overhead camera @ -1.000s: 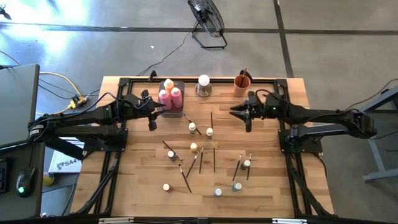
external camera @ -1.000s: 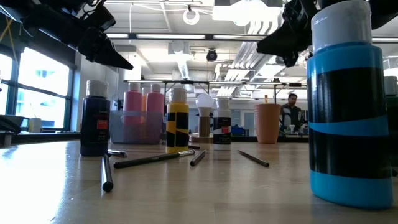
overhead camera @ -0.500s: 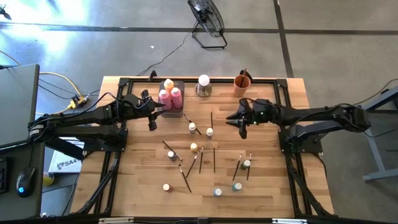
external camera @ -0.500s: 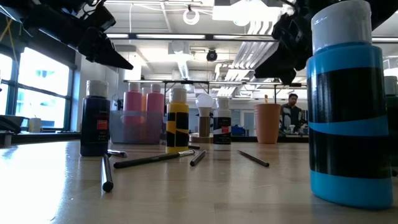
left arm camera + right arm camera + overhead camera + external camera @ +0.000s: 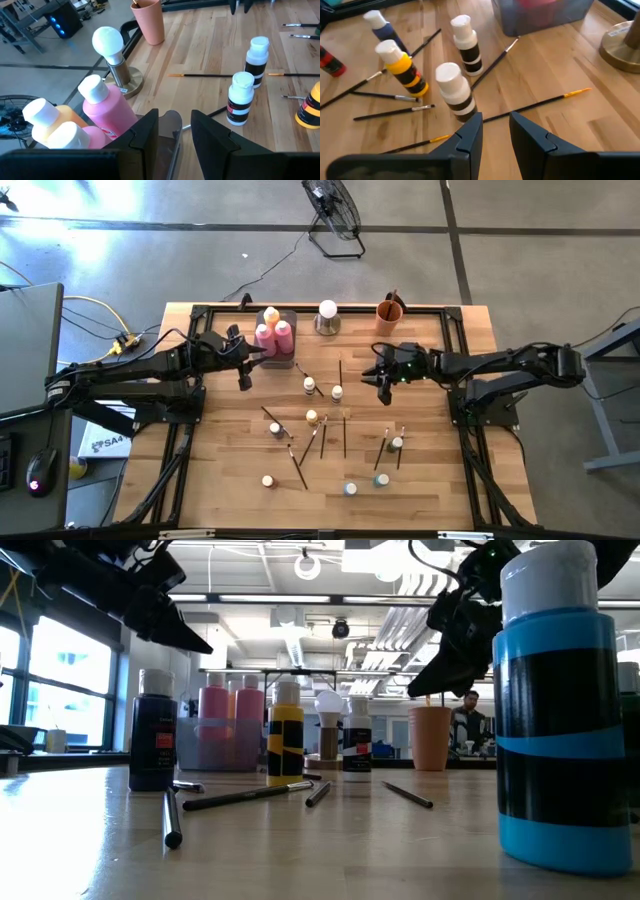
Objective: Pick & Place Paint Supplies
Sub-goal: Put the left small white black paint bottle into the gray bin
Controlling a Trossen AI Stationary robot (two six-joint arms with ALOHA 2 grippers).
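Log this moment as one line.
left hand: open, empty, beside grey tray | right hand: open, empty, above table near white-capped bottles | placed: pink bottles

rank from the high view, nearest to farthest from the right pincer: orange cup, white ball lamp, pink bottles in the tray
From the right pincer:
1. Orange cup, at the table's far edge, closest.
2. White ball lamp, farther along that far edge, toward the middle.
3. Pink bottles, in the grey tray by the left pincer.
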